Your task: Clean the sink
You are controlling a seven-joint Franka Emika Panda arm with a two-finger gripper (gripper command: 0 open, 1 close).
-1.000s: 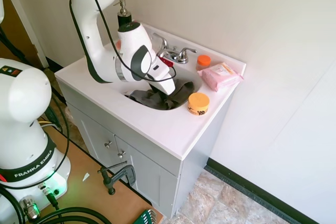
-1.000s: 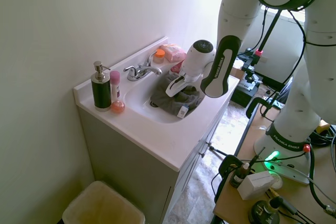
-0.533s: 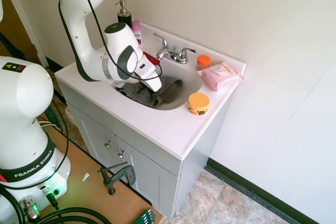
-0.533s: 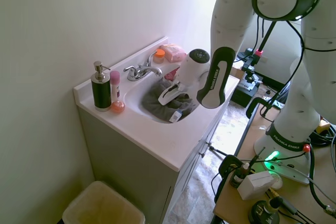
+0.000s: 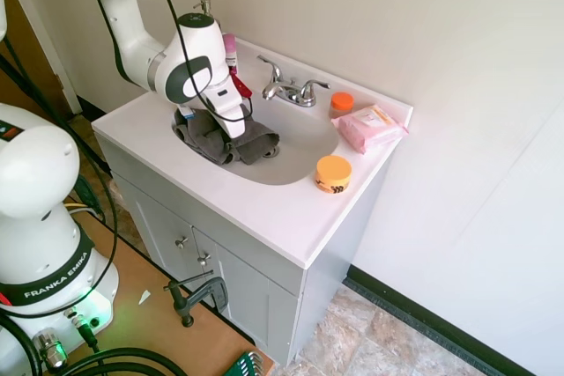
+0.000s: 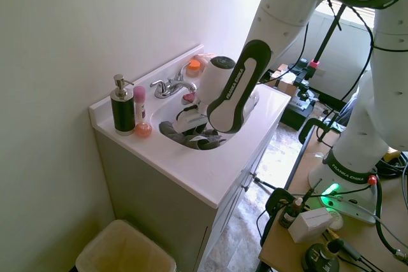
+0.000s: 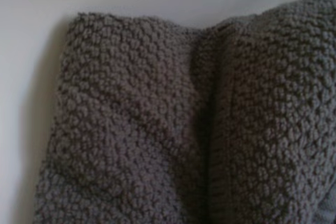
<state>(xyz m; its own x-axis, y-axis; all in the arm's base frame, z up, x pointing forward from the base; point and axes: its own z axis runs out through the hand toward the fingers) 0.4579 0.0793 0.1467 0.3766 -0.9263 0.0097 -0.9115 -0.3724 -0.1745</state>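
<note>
Hand [image 5: 231,134] presses grey cloth [image 5: 225,140] in the sink [image 5: 295,165]; grip unclear.

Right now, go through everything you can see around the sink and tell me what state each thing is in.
sink: basin mostly bare, no water visible
grey cloth: bunched against the basin's wall on the soap dispenser's side, under the gripper
gripper: down on the cloth, fingers hidden
faucet: no water running
soap dispenser: upright
pink bottle: upright
orange jar: lid on
wipes pack: lying flat
</note>
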